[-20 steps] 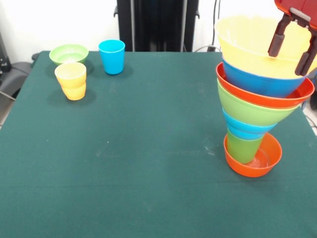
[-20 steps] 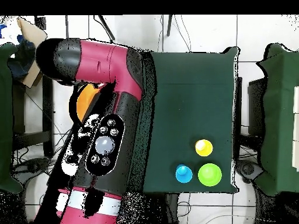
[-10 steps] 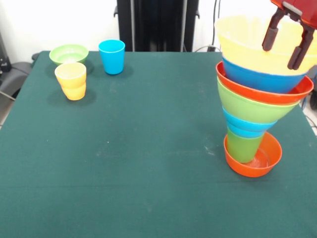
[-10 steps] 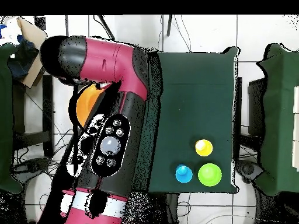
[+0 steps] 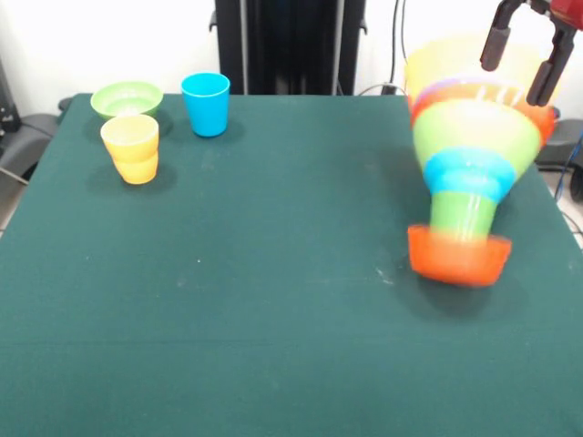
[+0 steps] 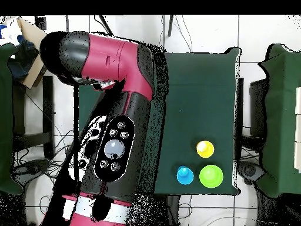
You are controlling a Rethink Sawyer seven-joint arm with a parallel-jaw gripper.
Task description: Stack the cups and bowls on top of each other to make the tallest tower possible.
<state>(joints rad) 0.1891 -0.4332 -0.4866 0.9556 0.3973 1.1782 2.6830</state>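
Observation:
The tower (image 5: 469, 173) stands at the table's right side, blurred and leaning away from the camera. Its red-orange bowl (image 5: 458, 258) is lowest and tipped up on its edge. Above it are a green cup (image 5: 463, 217), then blue, green and orange bowls, and a large yellow bowl (image 5: 455, 64) on top. My gripper (image 5: 521, 56) is open and empty, level with the yellow bowl's rim at the top right. In the overhead view my arm (image 6: 120, 118) hides the tower and the gripper.
At the far left stand a small green bowl (image 5: 127, 97), a blue cup (image 5: 205, 104) and two stacked yellow-orange cups (image 5: 130, 147). They also show in the overhead view as the green bowl (image 6: 211, 175), the blue cup (image 6: 185, 175) and the yellow-orange cups (image 6: 205, 149). The table's right edge is close to the tower.
The tower stood upright with its bowls open to the camera and now tilts away, its base lifted. My gripper has risen slightly. In the overhead view the arm shifted right.

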